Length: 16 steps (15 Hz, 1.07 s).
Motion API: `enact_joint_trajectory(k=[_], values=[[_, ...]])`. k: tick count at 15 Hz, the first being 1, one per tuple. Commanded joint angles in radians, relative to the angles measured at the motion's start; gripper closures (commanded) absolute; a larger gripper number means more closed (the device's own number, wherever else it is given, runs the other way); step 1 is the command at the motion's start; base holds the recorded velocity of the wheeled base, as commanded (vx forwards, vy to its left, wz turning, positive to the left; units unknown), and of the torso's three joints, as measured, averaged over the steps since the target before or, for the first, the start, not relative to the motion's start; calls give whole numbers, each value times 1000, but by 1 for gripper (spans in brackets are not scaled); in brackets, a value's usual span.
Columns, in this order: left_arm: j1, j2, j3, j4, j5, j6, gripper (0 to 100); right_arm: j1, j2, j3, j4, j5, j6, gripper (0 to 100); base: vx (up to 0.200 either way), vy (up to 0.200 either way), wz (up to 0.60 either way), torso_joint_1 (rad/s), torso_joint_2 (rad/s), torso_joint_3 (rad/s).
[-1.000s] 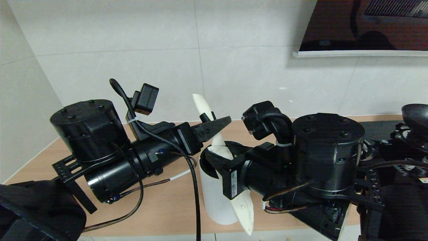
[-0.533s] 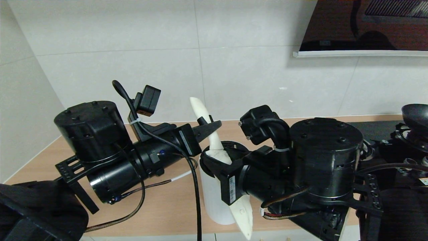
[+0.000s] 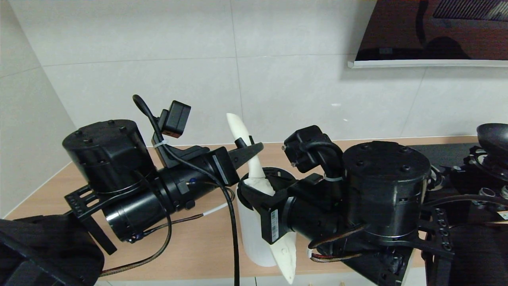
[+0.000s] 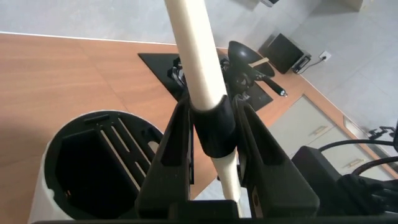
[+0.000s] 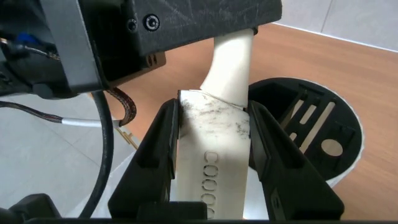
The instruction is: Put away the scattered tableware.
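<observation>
As both arms stay almost still, the white utensil (image 3: pixel 238 129), possibly a spatula, hangs slanted by the mouth of the white holder (image 3: pixel 254 242) on the counter (image 3: pixel 198 254). The left gripper (image 3: pixel 248 147) is clamped on its round handle and the right gripper (image 3: pixel 258 190) clenched on the flat blade, so stowing seems unfinished. Raised lettering (image 5: pixel 214 171), partly cut off, marks the blade, and a barcode sticker (image 3: pixel 274 220) sits on the right wrist.

arms (image 3: pixel 387 186) matte black | joint caps (image 3: pixel 105 137) round, screwed | cable (image 3: pixel 232 222) black | label (image 3: pixel 274 225) white barcode
</observation>
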Motion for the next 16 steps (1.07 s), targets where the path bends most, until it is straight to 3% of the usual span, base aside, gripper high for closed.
enact_joint_trajectory(k=[1, 8, 10, 12, 14, 15, 16], values=[[-3, -7, -1, 0, 1, 0, 100, -1, 2, 0, -1, -2, 1, 0, 0, 0, 0, 0, 0, 0], [-9, -43, -13, 7, 11, 6, 100, -4, -8, 1, -2, -17, 1, 0, 0, 0, 0, 0, 0, 0], [-6, -129, -70, 130, 40, 8, 100, -41, -92, 38, 10, -28, -10, 0, 0, 0, 0, 0, 0, 0], [-6, -186, -155, 239, 123, 9, 100, -106, -204, 67, 47, -5, -26, 0, 0, 0, 0, 0, 0, 0], [-6, -197, -171, 259, 135, 9, 100, -129, -224, 64, 62, 6, -27, 0, 0, 0, 0, 0, 0, 0], [3, -232, -254, 342, 143, 17, 100, -235, -284, 44, 134, 60, -27, 0, 0, 0, 0, 0, 0, 0], [3, -235, -300, 398, 144, 48, 100, -273, -302, 47, 162, 63, -27, 0, 0, 0, 0, 0, 0, 0]])
